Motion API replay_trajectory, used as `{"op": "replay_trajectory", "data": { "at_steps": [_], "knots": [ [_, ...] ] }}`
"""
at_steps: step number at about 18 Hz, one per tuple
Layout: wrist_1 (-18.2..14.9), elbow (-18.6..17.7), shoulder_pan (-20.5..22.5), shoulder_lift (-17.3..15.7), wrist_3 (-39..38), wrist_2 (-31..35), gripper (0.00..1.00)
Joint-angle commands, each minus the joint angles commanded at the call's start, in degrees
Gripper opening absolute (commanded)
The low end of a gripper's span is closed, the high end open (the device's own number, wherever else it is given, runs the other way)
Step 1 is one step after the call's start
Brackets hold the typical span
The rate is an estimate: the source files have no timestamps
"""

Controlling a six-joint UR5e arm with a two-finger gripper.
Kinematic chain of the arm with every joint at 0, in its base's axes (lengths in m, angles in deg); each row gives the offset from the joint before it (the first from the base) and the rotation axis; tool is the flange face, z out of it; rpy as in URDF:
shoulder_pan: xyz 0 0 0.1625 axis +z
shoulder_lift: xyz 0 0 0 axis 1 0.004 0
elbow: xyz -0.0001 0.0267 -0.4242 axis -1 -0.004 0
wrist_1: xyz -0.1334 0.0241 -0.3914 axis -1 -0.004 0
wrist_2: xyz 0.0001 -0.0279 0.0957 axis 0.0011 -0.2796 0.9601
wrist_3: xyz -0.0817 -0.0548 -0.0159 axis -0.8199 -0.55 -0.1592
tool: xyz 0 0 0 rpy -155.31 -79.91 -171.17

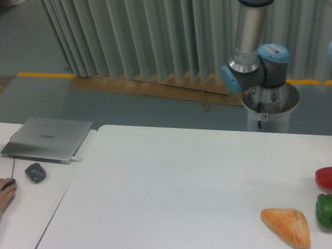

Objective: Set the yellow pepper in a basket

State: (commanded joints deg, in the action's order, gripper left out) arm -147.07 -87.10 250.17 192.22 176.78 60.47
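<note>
Small pale lettering on the closed laptop (47, 138) lid, likely a brand name, too blurred to read, no other legible text

Glossy red pepper (330, 177) & green pepper (329, 211), matt table (179, 182), metal laptop (47, 138).

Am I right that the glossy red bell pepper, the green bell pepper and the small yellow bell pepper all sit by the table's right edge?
Not quite. The camera view shows only the glossy red bell pepper and the green bell pepper by the white table's right edge, alongside the orange-tan triangular bread. No yellow pepper is in view, nor the gripper.
</note>
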Motion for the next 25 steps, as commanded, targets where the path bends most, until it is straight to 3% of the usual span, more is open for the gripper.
{"op": "replay_trajectory", "data": {
  "at_steps": [13, 15, 16, 25],
  "knots": [
    [7.04, 1.14, 4.05, 7.74, -0.17, 0.35, 0.42],
    [8.01, 0.97, 5.1, 8.53, -0.09, 0.35, 0.72],
    [8.01, 0.97, 5.1, 8.53, -0.17, 0.35, 1.0],
    [8.01, 0.62, 4.49, 6.78, -0.35, -0.52, 1.0]
  ]
}}
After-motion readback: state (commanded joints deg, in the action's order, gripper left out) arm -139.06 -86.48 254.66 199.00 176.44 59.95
